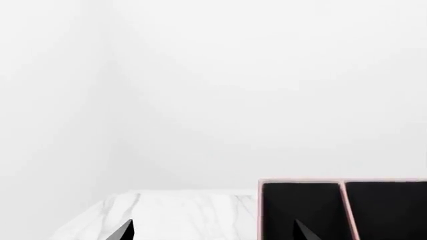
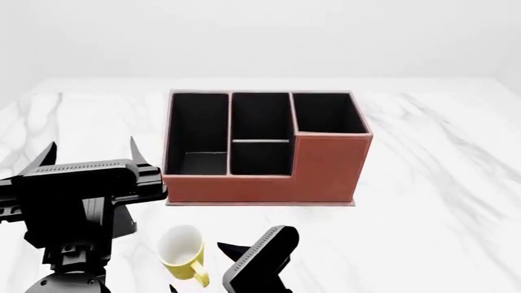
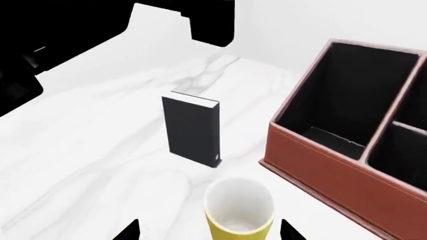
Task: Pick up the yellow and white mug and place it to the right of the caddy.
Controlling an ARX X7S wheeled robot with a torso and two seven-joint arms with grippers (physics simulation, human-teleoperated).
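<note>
The yellow and white mug (image 2: pixel 182 249) stands upright on the marble table in front of the caddy's left end, handle towards me. In the right wrist view the mug (image 3: pixel 239 210) sits between the open fingertips of my right gripper (image 3: pixel 208 231), untouched. The reddish-brown caddy (image 2: pixel 269 183) with black-lined compartments stands mid-table and also shows in the right wrist view (image 3: pixel 333 165). My left gripper (image 2: pixel 91 149) is open and empty, raised left of the caddy. In the left wrist view it (image 1: pixel 215 232) points past the caddy's rim (image 1: pixel 300 181).
A small black upright card (image 3: pixel 192 131) stands on the table just beyond the mug, left of the caddy; my left arm partly hides it in the head view. The marble table (image 2: pixel 440 201) stretches to the right of the caddy. White walls stand behind.
</note>
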